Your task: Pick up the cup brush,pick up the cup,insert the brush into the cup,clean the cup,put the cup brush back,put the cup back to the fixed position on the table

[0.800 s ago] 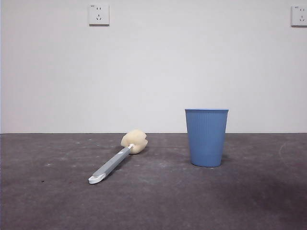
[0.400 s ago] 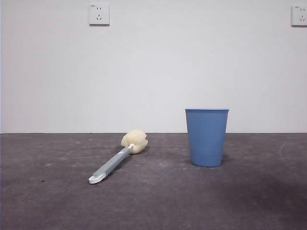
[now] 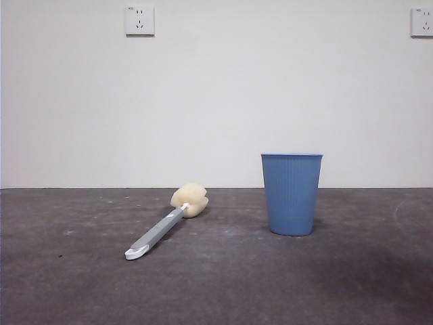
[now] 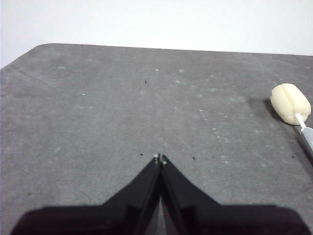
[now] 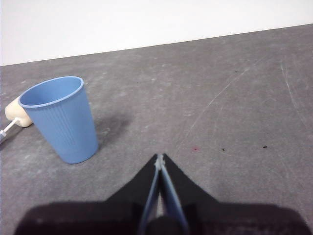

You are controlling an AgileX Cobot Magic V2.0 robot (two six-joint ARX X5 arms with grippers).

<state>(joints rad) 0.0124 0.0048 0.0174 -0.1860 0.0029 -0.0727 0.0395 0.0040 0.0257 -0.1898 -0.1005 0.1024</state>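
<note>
So we've got the flat dark grey mottled table [image 3: 81,284] with both arms parked out of the front view, nothing in either pincer.

Starting on the left: our left gripper [image 4: 160,157] hangs over bare tabletop with its two black jaws clenched tip to tip, gripping nothing. The cup brush [image 3: 166,221], a long slim grey handle with a white looped end and a pale yellow bulbous sponge head, lies flat on the table. From the left pincer it sits ahead and well off to the side, apart from the jaws; we only catch the sponge head [image 4: 290,104] and a bit of the handle at the edge of that wrist view. In the front view the looped end points toward the camera and the sponge toward the wall.

Moving right: the blue ribbed plastic tumbler [image 3: 291,193] stands upright on the table, mouth up, near the brush but not touching it. Our right gripper [image 5: 160,159] has its jaws pressed together too, empty. The cup [image 5: 61,119] is ahead of that pincer and off to one side, apart from it, with the sponge peeking out just behind it.
</note>
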